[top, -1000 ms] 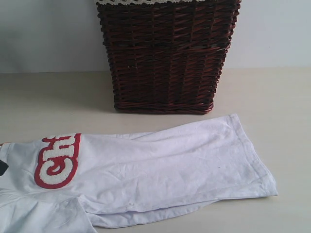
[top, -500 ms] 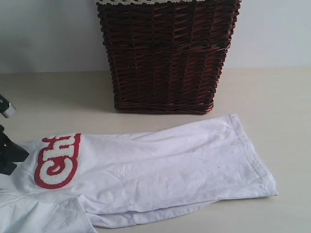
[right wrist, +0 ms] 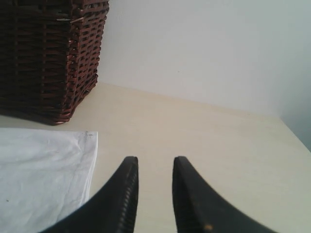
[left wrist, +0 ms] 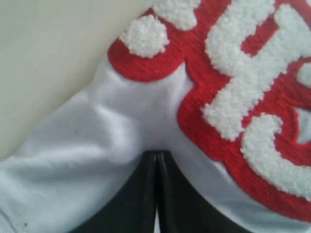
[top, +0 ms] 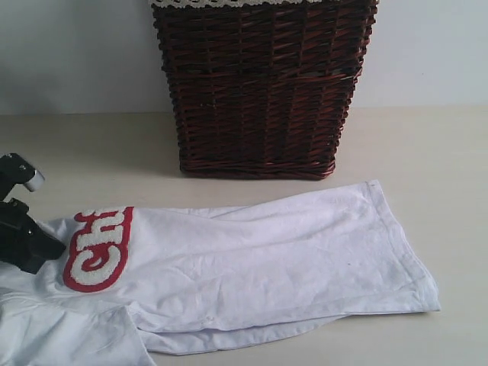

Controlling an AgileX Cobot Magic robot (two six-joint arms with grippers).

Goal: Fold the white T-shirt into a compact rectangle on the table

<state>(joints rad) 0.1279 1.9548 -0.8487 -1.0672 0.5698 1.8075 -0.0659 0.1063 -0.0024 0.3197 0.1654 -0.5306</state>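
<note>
The white T-shirt [top: 252, 259] lies part-folded across the table [top: 427, 145], its red-outlined fuzzy letters [top: 99, 248] near the left end. My left gripper [top: 46, 248] comes in from the far left edge. In the left wrist view its jaws [left wrist: 156, 154] are pressed together, with white fabric [left wrist: 97, 145] puckered at their tips just beside the lettering. My right gripper [right wrist: 154, 165] does not show in the exterior view. It stands open over bare table with nothing between its fingers, a little way off the shirt's hem [right wrist: 39, 170].
A dark brown wicker basket [top: 259, 84] with white lace trim stands at the back middle, close behind the shirt, and shows in the right wrist view too [right wrist: 43, 53]. A pale wall runs behind the table.
My left gripper has come into view from the left edge and moved right. The lettered end of the shirt has shifted right with it, and the hem end has slid slightly right.
</note>
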